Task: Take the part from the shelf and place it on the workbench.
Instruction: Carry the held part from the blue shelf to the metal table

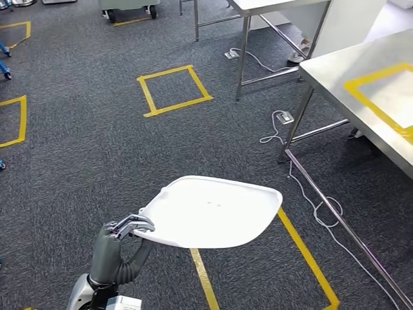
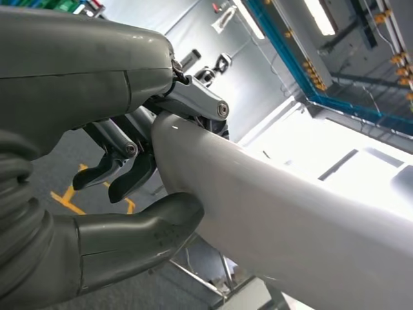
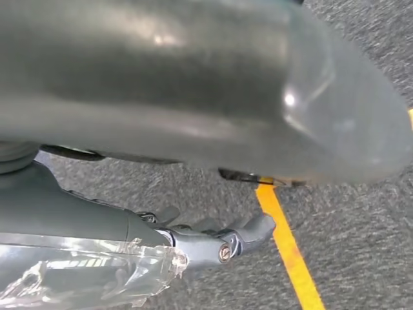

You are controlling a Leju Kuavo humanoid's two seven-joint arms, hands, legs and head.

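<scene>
The part is a flat white plastic tray-like panel with rounded corners, held level above the grey carpet. My left hand grips its near-left edge, fingers over the rim and thumb underneath. The left wrist view shows that hand clamped on the panel's pale curved edge. The steel workbench stands to the right, with a yellow tape rectangle on its top. My right hand hangs over the carpet, its fingers stretched out with nothing in them.
A second steel table stands at the back. White cables and floor sockets lie by the workbench legs. Yellow tape squares and lines mark the carpet. A wheeled cart is far back.
</scene>
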